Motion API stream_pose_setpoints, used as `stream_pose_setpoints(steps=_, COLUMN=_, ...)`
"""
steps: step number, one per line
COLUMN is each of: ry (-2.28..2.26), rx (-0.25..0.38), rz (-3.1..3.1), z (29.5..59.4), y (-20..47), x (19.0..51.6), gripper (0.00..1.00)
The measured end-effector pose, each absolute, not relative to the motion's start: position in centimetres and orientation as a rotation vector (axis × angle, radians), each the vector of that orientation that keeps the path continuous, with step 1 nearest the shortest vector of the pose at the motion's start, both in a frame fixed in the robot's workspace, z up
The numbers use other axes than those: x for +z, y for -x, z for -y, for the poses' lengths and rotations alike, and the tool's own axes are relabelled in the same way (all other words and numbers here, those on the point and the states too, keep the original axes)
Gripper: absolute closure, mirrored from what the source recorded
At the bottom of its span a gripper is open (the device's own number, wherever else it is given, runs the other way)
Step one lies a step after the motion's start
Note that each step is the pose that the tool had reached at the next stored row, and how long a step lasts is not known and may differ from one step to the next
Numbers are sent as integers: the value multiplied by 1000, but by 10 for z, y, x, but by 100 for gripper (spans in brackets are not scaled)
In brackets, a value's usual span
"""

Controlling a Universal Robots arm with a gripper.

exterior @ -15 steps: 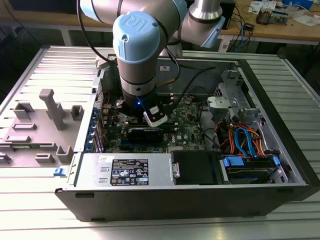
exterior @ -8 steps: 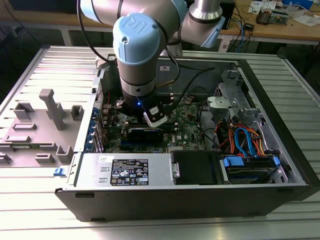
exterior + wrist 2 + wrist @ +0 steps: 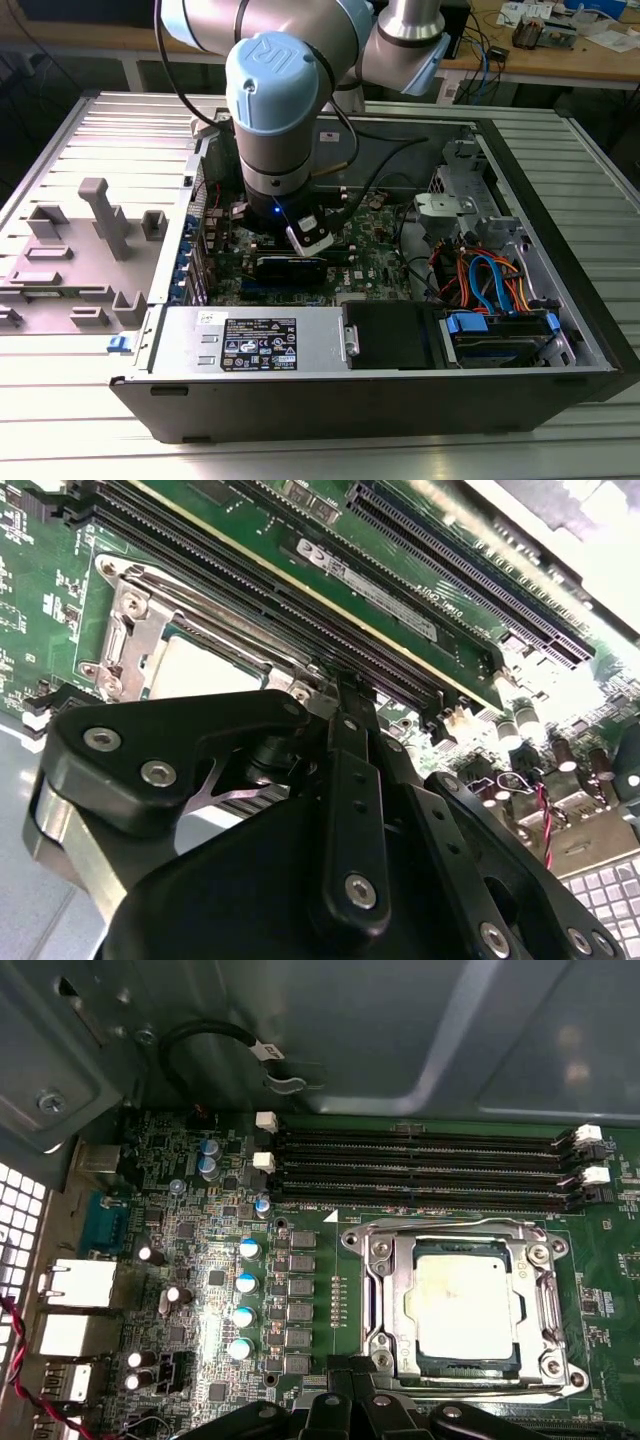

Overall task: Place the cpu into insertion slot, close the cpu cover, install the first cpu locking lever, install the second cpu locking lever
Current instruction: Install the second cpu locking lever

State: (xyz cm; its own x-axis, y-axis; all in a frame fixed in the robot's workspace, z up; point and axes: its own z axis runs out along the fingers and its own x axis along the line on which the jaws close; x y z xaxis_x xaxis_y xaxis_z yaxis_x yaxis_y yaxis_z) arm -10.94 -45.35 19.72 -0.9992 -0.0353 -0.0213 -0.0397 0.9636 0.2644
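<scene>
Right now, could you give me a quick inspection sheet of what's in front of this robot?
Surface: a ribbed metal table carrying an opened computer case.
Job's things: the cpu lies flat in the insertion slot; the cpu cover is closed around it, its window framing the chip.
Clutter: grey plastic fixtures on the table at the exterior view's left.
Grippers: the pincer hangs low over the motherboard, close beside the slot; it holds nothing.
Cables: orange and blue drive cables in the case; a black looped cable on the case wall.
Surroundings: a wooden workbench with loose items behind the table.
</scene>
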Motion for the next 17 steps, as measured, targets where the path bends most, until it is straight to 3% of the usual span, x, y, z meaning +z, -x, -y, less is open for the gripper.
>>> stream_pose_setpoints(steps=17, ry=59, rx=405, rz=-3098, z=454, y=110, x=207, gripper=89)
